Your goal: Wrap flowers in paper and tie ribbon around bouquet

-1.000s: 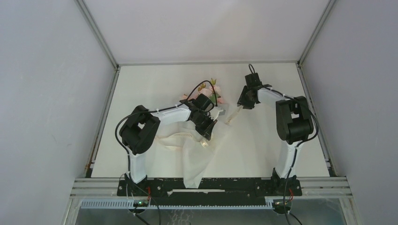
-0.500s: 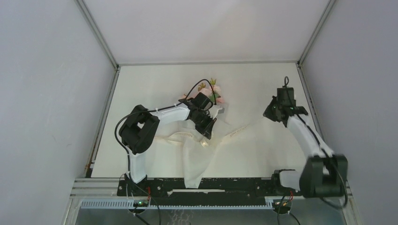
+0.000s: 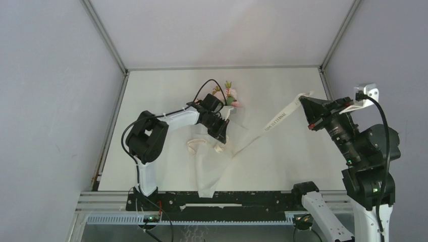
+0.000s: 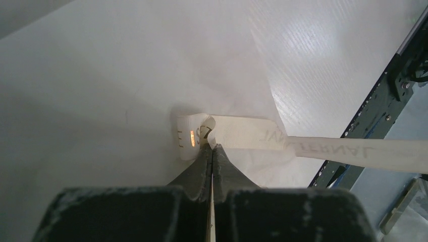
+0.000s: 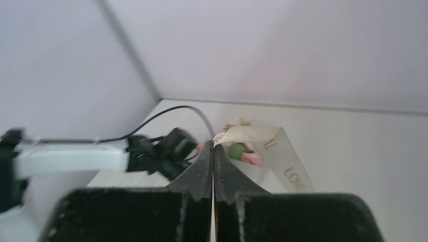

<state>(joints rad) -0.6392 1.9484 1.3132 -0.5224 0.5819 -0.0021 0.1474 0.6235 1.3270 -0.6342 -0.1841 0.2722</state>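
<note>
- left gripper (image 4: 212, 147) clamped on narrow cream lettered fabric ribbon (image 3: 275, 119), bench centre
- right gripper (image 5: 213, 146) pinches ribbon's far end, raised near right edge
- off-white paper-cone bouquet (image 3: 209, 169), pink blooms, lies centre, tail at near edge

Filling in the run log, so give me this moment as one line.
left hand: shut on ribbon, over paper | right hand: shut on ribbon end | ribbon: straight between hands

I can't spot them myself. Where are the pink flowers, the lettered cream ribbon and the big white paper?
pale pink flowers (image 3: 232, 94): top view, on a bloom.
cream lettered ribbon (image 3: 276, 119): top view, mid-stretch lettering.
off-white creased paper (image 3: 211, 169): top view, lower sheet.
</note>
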